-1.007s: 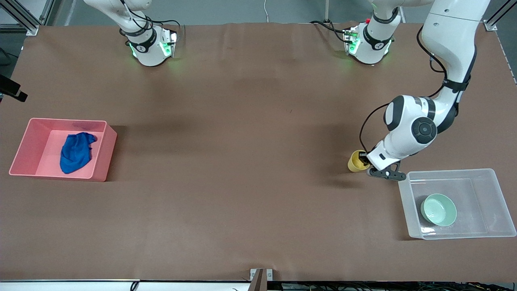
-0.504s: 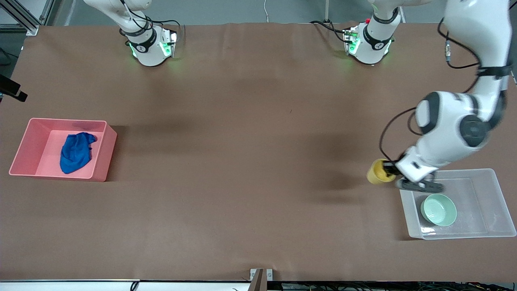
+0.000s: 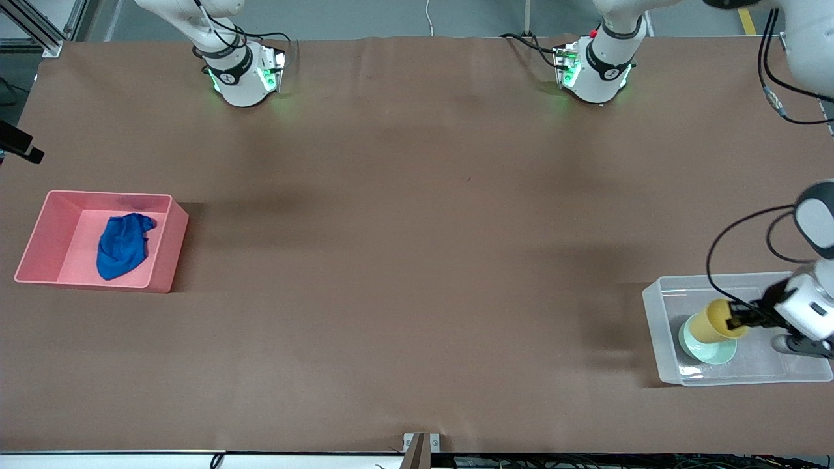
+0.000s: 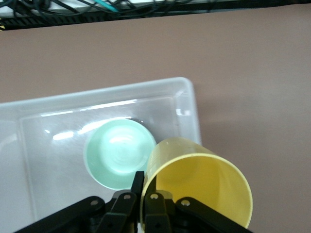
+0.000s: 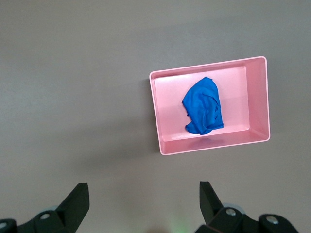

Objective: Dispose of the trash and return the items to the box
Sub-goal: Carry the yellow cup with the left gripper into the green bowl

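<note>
From the front camera, my left gripper (image 3: 741,318) is clamped on the rim of the small yellow plastic cup (image 3: 713,322), which a second ago hung over bare table just outside the clear rectangular plastic tub (image 3: 658,311); it has now swung over the tub, above the pale mint-green round bowl (image 3: 713,352) that lies in it, near the table corner at the left arm's end closest to the camera. At the right arm's end, close to that table edge, the royal-blue wrinkled cloth wad (image 3: 122,244) lies in the pink opaque rectangular bin (image 3: 168,244), unchanged. In my left wrist view, my fingers (image 4: 146,201) pinch the cup's wall, one inside and one outside, with the bowl below in the tub. In my right wrist view, my right gripper (image 5: 142,201) waits spread wide and empty, high over bare table, looking down on the bin and wad. I judge only lowering and releasing the cup remains.
</note>
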### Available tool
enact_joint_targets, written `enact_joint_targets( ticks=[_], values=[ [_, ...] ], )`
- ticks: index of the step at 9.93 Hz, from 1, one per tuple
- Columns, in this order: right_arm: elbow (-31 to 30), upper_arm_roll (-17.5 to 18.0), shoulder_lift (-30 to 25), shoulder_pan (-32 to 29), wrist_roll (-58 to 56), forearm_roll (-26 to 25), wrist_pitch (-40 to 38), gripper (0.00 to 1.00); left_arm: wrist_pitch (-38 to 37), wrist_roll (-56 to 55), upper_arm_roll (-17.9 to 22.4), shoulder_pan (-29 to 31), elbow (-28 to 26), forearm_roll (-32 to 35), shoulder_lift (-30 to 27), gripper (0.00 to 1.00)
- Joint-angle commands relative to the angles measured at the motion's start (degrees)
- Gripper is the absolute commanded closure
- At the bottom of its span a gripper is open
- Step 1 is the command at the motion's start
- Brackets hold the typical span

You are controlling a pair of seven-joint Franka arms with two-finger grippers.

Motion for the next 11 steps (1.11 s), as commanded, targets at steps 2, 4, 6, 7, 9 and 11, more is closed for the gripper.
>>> enact_joint_targets(
  ticks=[2, 4, 6, 7, 9, 11],
  values=[
    [0.5, 0.1, 0.0, -0.1, 0.3, 0.2, -0.6, 0.0, 4.1, 2.4, -0.3, 0.9, 7.4, 0.3, 11.5, 1.0],
    [0.5, 0.1, 0.0, -0.1, 0.3, 0.2, -0.6, 0.0, 6.9, 2.2, 0.0, 1.8, 7.0, 0.3, 13.3, 1.0],
    [0.5, 0.1, 0.0, -0.1, 0.3, 0.1, -0.6, 0.0, 6.9, 2.1, 0.2, 2.6, 5.5, 0.5, 13.3, 0.97],
    [0.5, 0.1, 0.0, -0.1, 0.3, 0.2, -0.6, 0.0, 6.9, 2.1, 0.2, 2.5, 5.0, 0.8, 13.0, 0.93],
    [0.5, 0.1, 0.0, -0.1, 0.3, 0.2, -0.6, 0.0, 6.3, 2.2, 0.2, 3.0, 2.9, 1.1, 12.5, 0.73],
    [0.5, 0.1, 0.0, -0.1, 0.3, 0.2, -0.6, 0.0, 6.2, 2.2, 0.2, 2.7, 1.6, 1.1, 10.4, 0.26]
  ],
)
